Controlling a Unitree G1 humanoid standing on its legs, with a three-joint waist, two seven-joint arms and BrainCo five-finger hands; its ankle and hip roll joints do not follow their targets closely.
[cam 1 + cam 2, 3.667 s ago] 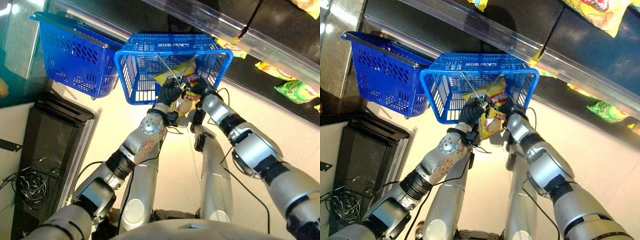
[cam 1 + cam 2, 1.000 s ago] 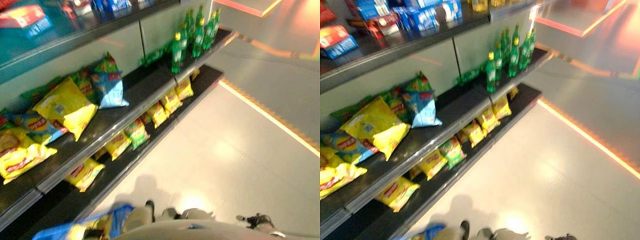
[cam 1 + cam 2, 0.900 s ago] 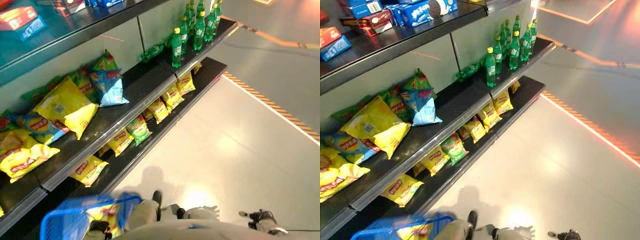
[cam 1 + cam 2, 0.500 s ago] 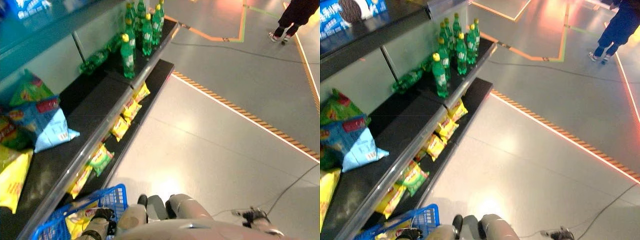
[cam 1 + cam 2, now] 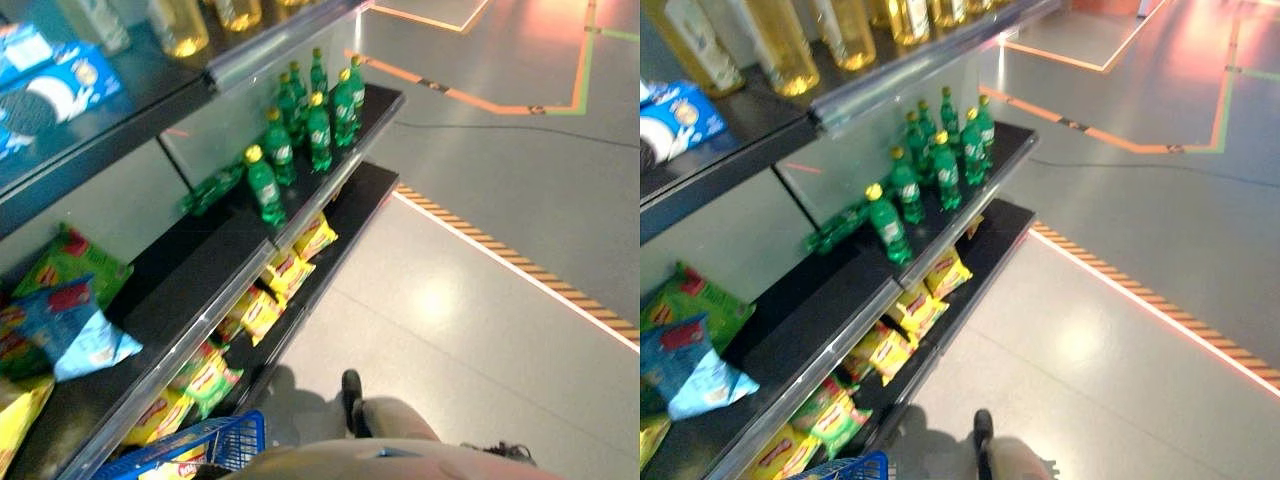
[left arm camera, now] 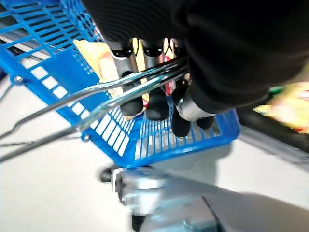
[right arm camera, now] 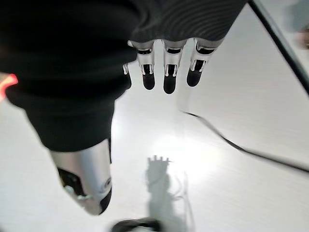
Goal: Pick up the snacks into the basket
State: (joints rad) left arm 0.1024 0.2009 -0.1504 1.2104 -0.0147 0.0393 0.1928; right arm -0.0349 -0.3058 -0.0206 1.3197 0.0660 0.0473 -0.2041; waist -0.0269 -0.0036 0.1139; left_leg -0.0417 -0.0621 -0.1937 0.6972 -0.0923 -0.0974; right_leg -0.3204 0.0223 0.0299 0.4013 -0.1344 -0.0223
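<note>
Bright overhead light glares in white patches off the glossy floor (image 5: 437, 300), with an orange glow at the far end. The shelves (image 5: 830, 300) look soft and tilt toward the edges; both wrist views blur close up.

Shelving (image 5: 235, 290) with dark boards and metal front edges ran along the left side of a shop aisle. The top board carried bottles of yellow liquid (image 5: 780, 45) and blue boxes (image 5: 50, 90). The middle board carried green bottles (image 5: 300, 120), most upright and one lying flat, and further along green and blue bags (image 5: 70, 310). The bottom board (image 5: 985, 235) stood just above the floor. The floor (image 5: 480, 330) was smooth, grey and glossy, with bright light reflections. A striped line (image 5: 510, 265) and orange lines (image 5: 1120, 140) crossed it.
</note>
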